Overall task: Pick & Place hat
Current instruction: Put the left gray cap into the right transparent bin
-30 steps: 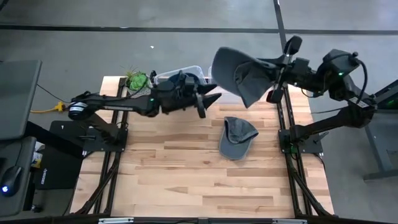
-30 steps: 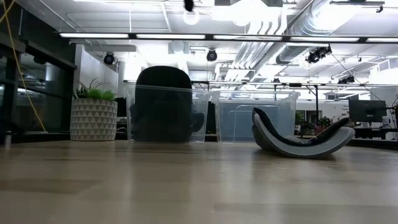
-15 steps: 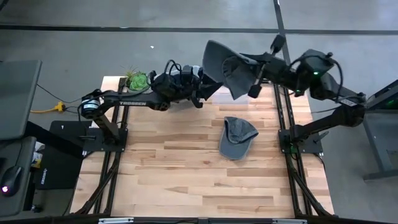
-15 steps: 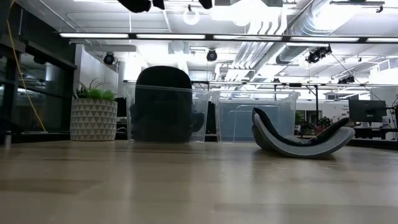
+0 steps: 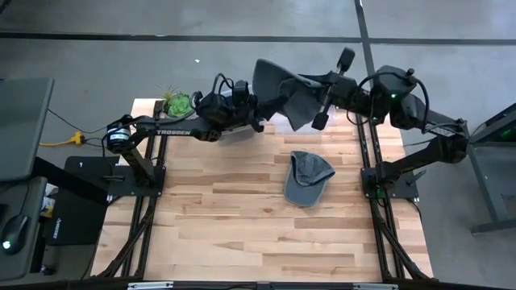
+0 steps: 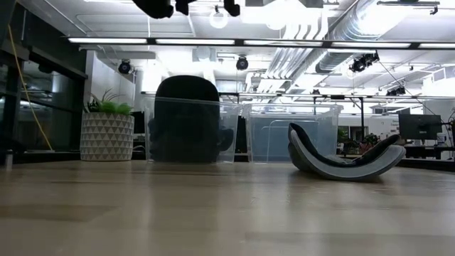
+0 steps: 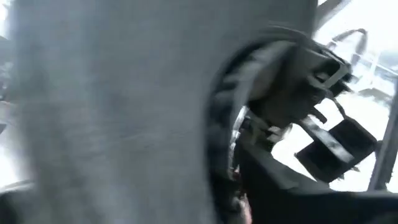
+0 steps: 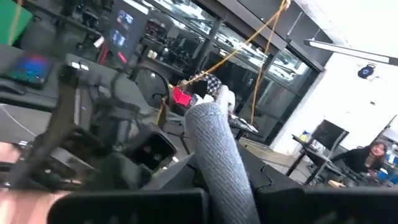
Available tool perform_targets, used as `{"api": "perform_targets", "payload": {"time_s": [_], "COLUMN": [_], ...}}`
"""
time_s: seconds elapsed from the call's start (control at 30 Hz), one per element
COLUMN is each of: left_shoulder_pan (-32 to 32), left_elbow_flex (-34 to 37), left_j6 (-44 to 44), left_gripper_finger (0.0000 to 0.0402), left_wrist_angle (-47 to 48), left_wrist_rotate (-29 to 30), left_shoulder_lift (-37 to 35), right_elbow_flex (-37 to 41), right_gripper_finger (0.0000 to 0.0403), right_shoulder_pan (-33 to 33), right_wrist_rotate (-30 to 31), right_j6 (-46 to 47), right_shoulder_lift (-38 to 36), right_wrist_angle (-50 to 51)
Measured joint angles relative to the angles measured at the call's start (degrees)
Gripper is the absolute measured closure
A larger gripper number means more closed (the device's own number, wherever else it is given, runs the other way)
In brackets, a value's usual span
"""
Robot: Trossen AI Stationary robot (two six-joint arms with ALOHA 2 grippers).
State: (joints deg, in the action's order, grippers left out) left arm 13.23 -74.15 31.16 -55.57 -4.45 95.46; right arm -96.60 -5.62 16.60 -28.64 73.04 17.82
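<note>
Hat airborne, clamped in right gripper over the table's far edge, right beside the clear bins. Left gripper touches its brim; can't tell if it grips. Pick done, drop pending. Second cap lies mid-table, near half open, arms crowded together up top.
</note>
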Motion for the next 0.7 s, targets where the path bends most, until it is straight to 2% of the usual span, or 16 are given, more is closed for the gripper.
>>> {"api": "perform_targets", "payload": {"time_s": [0.07,0.13,0.23,0.6,0.7], "left_shoulder_pan": [0.16,0.67,0.71,0.68,0.68], "left_elbow_flex": [0.0,0.0,0.0,0.0,0.0], "left_j6": [1.16,2.5,5.37,5.38,5.35], "left_gripper_finger": [0.0342,0.038,0.0388,0.0399,0.04], "left_wrist_angle": [0.02,-0.3,0.49,0.89,1.77], "left_wrist_rotate": [0.73,0.73,1.62,2.29,2.23], "left_shoulder_lift": [0.02,0.02,0.02,0.02,-0.02], "right_elbow_flex": [0.0,0.0,0.0,0.0,0.0], "right_gripper_finger": [0.039,0.039,0.039,0.0389,0.0357], "right_shoulder_pan": [0.05,0.17,0.09,0.06,0.26], "right_wrist_rotate": [-0.15,-0.36,0.26,1.39,1.41], "right_j6": [-0.06,-0.09,-0.07,0.13,0.25], "right_shoulder_lift": [-0.05,-0.02,0.0,-0.05,-0.07], "right_wrist_angle": [0.04,0.29,0.44,1.22,1.43]}}
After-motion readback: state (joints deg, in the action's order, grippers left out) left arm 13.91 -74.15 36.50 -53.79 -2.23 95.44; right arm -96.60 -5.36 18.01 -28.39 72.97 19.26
